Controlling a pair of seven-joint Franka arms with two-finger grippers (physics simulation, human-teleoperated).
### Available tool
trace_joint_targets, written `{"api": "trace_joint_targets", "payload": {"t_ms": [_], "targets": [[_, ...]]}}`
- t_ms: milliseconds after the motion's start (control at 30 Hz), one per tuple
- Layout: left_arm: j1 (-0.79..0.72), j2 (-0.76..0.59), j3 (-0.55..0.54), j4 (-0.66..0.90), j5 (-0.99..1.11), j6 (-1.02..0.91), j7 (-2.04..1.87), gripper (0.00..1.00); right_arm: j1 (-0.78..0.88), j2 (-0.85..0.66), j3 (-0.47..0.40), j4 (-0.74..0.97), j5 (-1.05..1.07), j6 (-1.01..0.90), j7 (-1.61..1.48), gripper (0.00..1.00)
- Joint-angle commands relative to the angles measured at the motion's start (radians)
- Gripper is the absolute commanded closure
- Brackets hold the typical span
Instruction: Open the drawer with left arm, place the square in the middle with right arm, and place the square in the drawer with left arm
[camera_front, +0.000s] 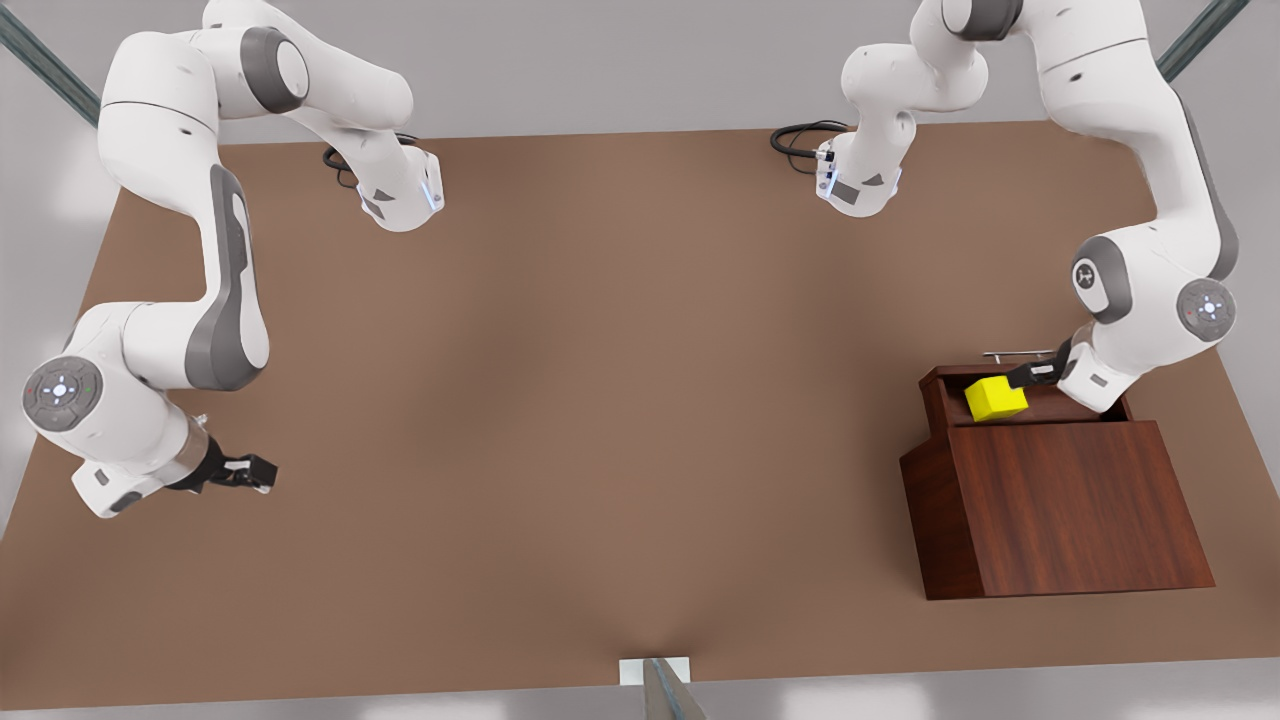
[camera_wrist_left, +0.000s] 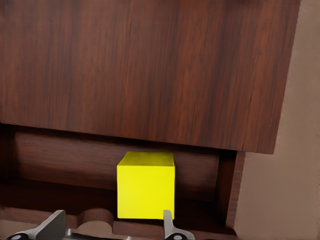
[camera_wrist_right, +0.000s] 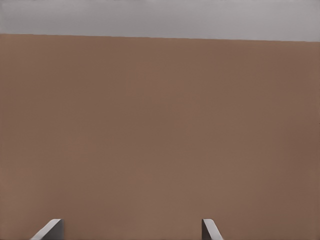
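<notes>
The drawer (camera_front: 940, 385) stands pulled out of the wooden cabinet (camera_front: 1070, 500) at the front view's right, its silver handle (camera_front: 1015, 353) on the far side. The yellow square (camera_front: 995, 398) rests inside it. My left gripper (camera_front: 1022, 378) hovers at the drawer, just beside the square. In the left wrist view the square (camera_wrist_left: 146, 186) sits on the drawer floor (camera_wrist_left: 50, 197), and the left gripper (camera_wrist_left: 111, 225) is open, its fingers spread wider than the square. My right gripper (camera_front: 255, 470) waits open low over the table at the front view's left, with nothing between its fingers (camera_wrist_right: 50, 227).
The brown tabletop (camera_front: 620, 400) stretches between the two arms. The cabinet's flat top (camera_wrist_left: 140, 65) lies just in front of the drawer, on its near side. Black cables (camera_front: 800, 135) lie at the far table edge by the arm bases.
</notes>
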Motion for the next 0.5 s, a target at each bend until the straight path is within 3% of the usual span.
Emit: {"api": "trace_joint_targets", "payload": {"t_ms": [0, 167, 233, 467], "targets": [[-0.015, -0.011, -0.003, 0.055, 0.005, -0.083, 0.006, 0.00, -0.003, -0.001, 0.000, 0.002, -0.003, 0.032, -0.006, 0.00], [-0.012, -0.010, -0.213, 0.279, 0.001, -0.294, -0.086, 0.00, -0.008, -0.002, 0.000, 0.002, 0.005, 0.029, -0.004, 0.00], [-0.015, -0.030, -0.213, 0.342, 0.001, -0.414, -0.083, 0.00, -0.006, -0.004, 0.000, -0.002, 0.007, 0.016, -0.004, 0.00], [-0.016, -0.097, -0.210, 0.342, 0.010, -0.454, -0.082, 0.00, -0.006, -0.004, 0.000, -0.001, 0.005, 0.005, -0.004, 0.00]]}}
